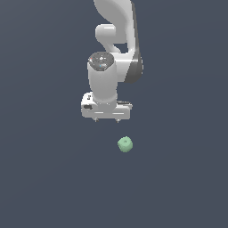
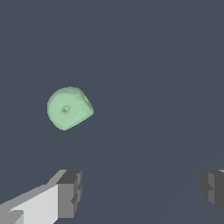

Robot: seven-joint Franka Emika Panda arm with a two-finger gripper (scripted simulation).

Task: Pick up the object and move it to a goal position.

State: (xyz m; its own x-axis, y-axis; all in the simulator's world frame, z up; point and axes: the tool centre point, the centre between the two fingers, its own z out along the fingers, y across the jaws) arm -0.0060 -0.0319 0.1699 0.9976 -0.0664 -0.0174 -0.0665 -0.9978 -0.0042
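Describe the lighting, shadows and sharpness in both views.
Exterior view: flat, even light on a plain dark floor; the object casts no visible shadow; soft highlights on the white arm; slightly soft render. Wrist view: the object shows gentle shading, no glare; faint diagonal streaks cross the floor; the open gripper has crisp fingers.

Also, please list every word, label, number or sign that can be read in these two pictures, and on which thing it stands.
None: no readable text in either view.
The mint-green object carries only a round dimple, no letters or numbers.
The white claw and the arm above it are plain, with no brand or label.
The dark floor bears no marks.
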